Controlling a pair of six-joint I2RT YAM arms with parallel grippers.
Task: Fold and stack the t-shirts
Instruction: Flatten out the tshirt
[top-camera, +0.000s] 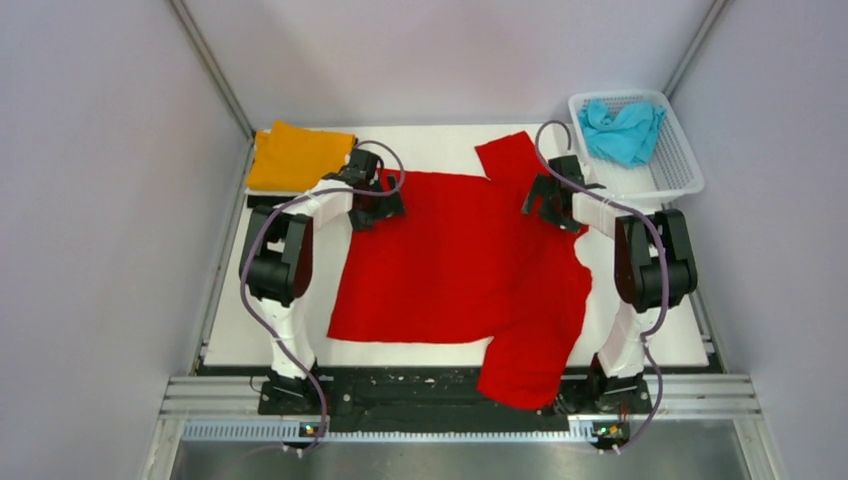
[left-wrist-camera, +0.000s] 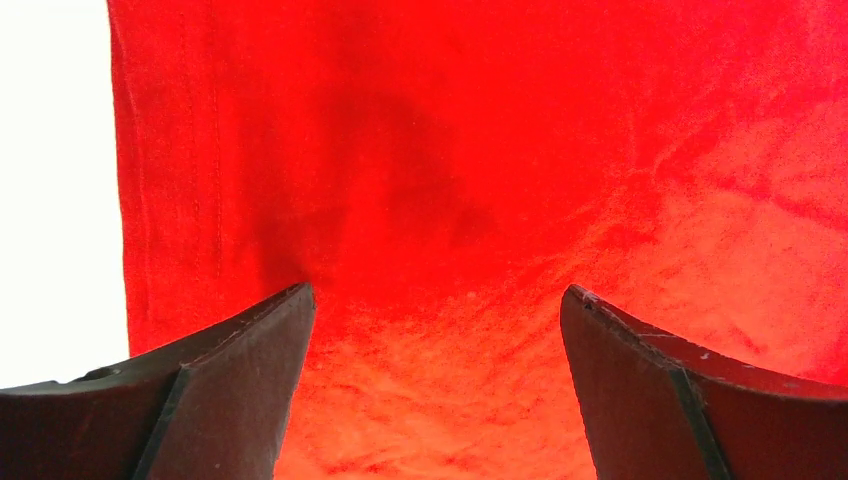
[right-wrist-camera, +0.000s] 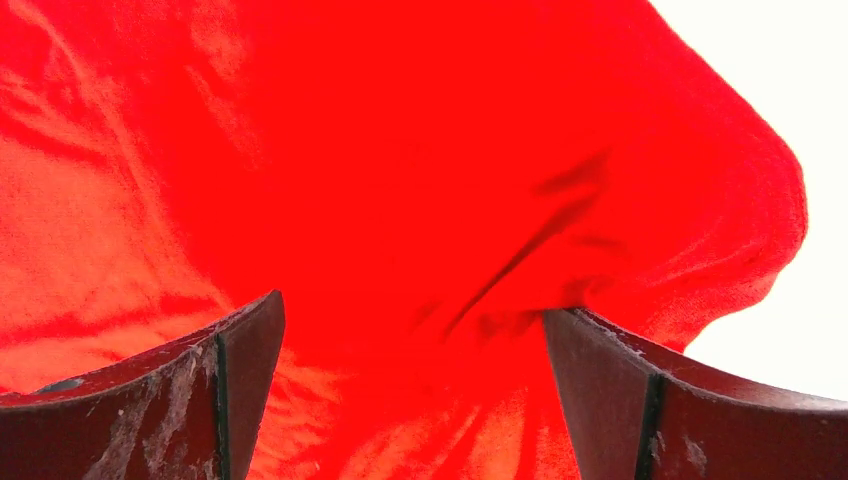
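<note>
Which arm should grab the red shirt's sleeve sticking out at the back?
The right one, probably. The right gripper is open just beside that sleeve of the red t-shirt; the left gripper is at the shirt's far left corner.

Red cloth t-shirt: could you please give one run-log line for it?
red cloth t-shirt spread | left tool open | right tool open

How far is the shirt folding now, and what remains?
Done: the orange shirt lies folded at the far left corner. In hand: the red shirt is spread out, with the left tool and right tool open over its far edge. Left: folding it, then the crumpled turquoise shirt in the basket.
</note>
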